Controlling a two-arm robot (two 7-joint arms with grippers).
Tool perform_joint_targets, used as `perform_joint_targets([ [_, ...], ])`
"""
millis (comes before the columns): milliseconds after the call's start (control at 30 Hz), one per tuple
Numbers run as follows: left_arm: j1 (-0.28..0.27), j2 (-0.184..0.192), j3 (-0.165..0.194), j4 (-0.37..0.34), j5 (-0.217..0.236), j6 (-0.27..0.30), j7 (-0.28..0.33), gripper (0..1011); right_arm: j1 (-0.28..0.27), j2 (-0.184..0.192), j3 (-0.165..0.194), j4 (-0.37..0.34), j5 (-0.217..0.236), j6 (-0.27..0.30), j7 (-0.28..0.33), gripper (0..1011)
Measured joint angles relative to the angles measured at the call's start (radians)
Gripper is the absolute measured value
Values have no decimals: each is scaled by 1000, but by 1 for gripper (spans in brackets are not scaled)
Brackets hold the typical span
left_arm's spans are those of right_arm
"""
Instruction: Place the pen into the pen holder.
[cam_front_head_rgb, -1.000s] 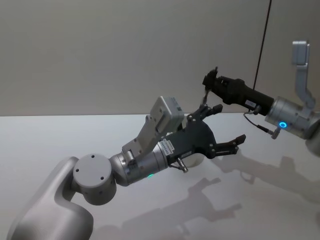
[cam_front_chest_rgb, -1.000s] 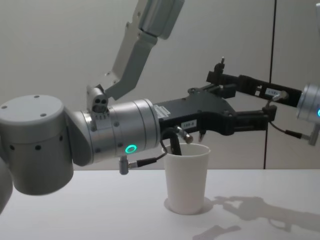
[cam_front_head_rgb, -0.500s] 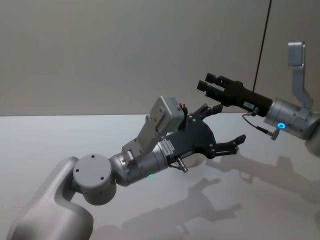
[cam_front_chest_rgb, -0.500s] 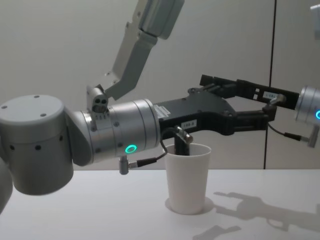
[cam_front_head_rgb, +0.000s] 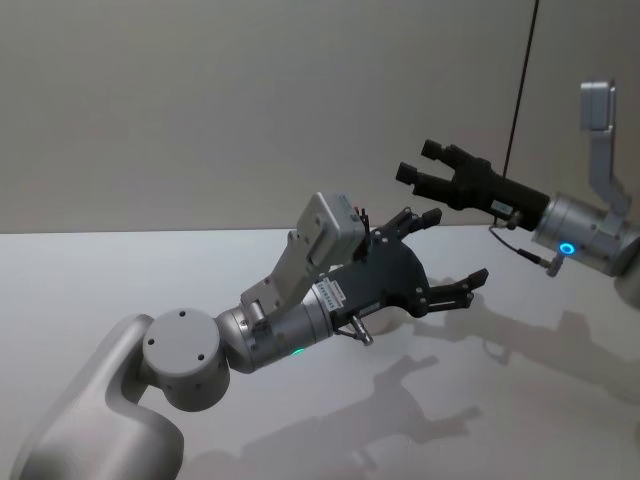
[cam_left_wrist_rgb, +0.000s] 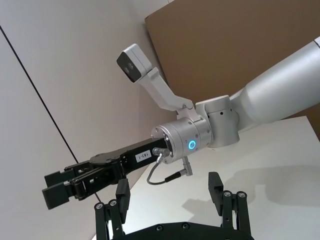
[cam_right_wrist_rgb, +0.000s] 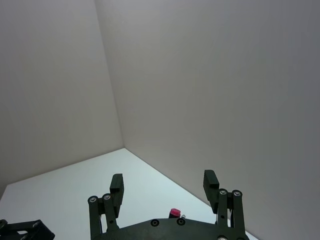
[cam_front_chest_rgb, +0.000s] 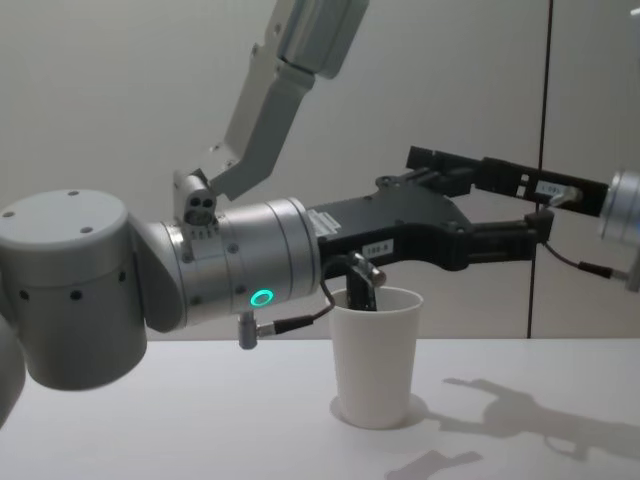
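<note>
We found the pen (cam_front_chest_rgb: 364, 284) standing in the cup (cam_front_chest_rgb: 375, 355), its dark top leaning on the rim, so we judged the drop done. The cup stood upright on the bench (cam_front_chest_rgb: 200, 430), a stable place to receive it. The left gripper (cam_front_chest_rgb: 505, 235) hung just above the cup, fingers spread and empty. The right gripper (cam_front_head_rgb: 415, 170) sat higher, beyond the cup, also spread and holding nothing, presumably clear of the rim.

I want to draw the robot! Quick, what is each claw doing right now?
Left claw: open, holding nothing.
Right claw: open, holding nothing.
</note>
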Motion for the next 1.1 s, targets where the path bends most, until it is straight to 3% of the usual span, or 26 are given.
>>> perform_joint_targets([
  [633,0,0,0,0,0,0,0,1000,-19,52,60,-43,-17,-34,17,1001],
  [733,0,0,0,0,0,0,0,1000,-59,69,73,-115,-18,-21,3,1001],
  [833,0,0,0,0,0,0,0,1000,-146,97,90,-272,-16,33,-43,1002],
  [867,0,0,0,0,0,0,0,1000,-146,97,90,-272,-16,33,-43,1001],
  [900,0,0,0,0,0,0,0,1000,-192,112,99,-354,-13,56,-65,1001],
  [1100,0,0,0,0,0,0,0,1000,-335,157,125,-599,-1,128,-150,1001],
])
